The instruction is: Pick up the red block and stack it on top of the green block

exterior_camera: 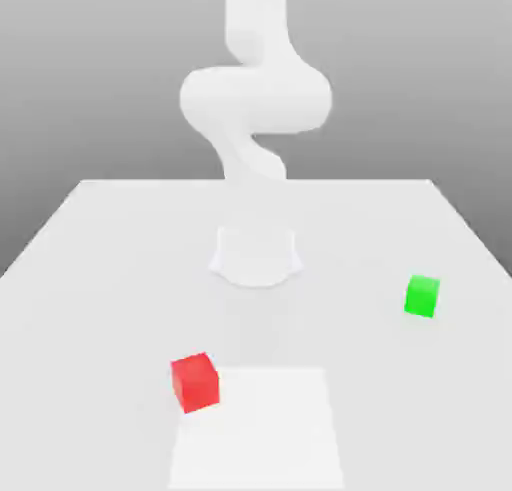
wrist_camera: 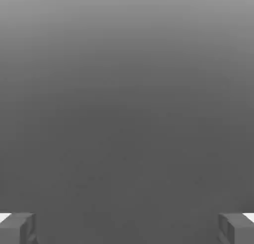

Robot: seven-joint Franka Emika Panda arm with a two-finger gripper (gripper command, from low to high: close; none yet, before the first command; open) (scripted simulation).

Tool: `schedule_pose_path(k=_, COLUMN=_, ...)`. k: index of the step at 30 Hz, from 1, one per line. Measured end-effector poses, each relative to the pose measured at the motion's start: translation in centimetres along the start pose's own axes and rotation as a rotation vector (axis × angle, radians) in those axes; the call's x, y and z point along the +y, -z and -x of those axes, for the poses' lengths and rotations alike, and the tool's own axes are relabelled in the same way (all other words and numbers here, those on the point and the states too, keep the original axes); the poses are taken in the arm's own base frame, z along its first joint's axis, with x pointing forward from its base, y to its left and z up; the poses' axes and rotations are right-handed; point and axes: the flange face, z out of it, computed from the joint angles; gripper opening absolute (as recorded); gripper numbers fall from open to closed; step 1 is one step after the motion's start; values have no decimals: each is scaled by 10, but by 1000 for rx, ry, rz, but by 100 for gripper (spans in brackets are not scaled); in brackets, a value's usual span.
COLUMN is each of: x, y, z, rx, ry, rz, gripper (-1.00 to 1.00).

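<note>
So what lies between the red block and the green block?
Nothing: in the exterior view only bare table lies between the red block and the green block.

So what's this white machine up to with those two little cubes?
It's a robot arm meant to stack the red block on the green block, but it hasn't touched either one. Both sit apart on the white table: red toward the exterior view's left and nearer the camera, green over on the right. The arm is raised behind them, and its fingers are wide open with nothing between them.
</note>
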Motion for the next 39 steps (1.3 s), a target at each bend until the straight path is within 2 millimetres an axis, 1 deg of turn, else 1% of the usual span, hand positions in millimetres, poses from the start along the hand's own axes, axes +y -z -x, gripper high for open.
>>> schedule_pose_path(k=2, x=14, y=-53, z=6, rx=-19, ry=-90, rz=84, gripper=0)
schedule_pose_path(k=4, x=33, y=-102, z=13, rx=-37, ry=-180, rz=164, gripper=0)
schedule_pose_path(k=6, x=58, y=-148, z=21, rx=-54, ry=-272, rz=241, gripper=0)
schedule_pose_path(k=8, x=88, y=-189, z=32, rx=-71, ry=-367, rz=317, gripper=0)
schedule_pose_path(k=10, x=121, y=-226, z=45, rx=-88, ry=-466, rz=393, gripper=0)
schedule_pose_path(k=12, x=157, y=-259, z=62, rx=-106, ry=-572, rz=470, gripper=0)
schedule_pose_path(k=14, x=197, y=-288, z=83, rx=-126, ry=-686, rz=550, gripper=0)
schedule_pose_path(k=16, x=239, y=-313, z=110, rx=-148, ry=-812, rz=636, gripper=0)
schedule_pose_path(k=17, x=258, y=-321, z=124, rx=-158, ry=-872, rz=675, gripper=0)
schedule_pose_path(k=18, x=272, y=-327, z=134, rx=-163, ry=-918, rz=702, gripper=0)
schedule_pose_path(k=19, x=280, y=-333, z=141, rx=-166, ry=-938, rz=715, gripper=0)
schedule_pose_path(k=27, x=313, y=-377, z=171, rx=-170, ry=-957, rz=729, gripper=0)
schedule_pose_path(k=28, x=316, y=-380, z=173, rx=-170, ry=-956, rz=730, gripper=-100)
schedule_pose_path(k=34, x=317, y=-381, z=174, rx=-169, ry=-956, rz=728, gripper=-100)
schedule_pose_path(k=36, x=312, y=-376, z=170, rx=-168, ry=-958, rz=727, gripper=-100)
schedule_pose_path(k=39, x=300, y=-361, z=159, rx=-168, ry=-959, rz=725, gripper=-100)
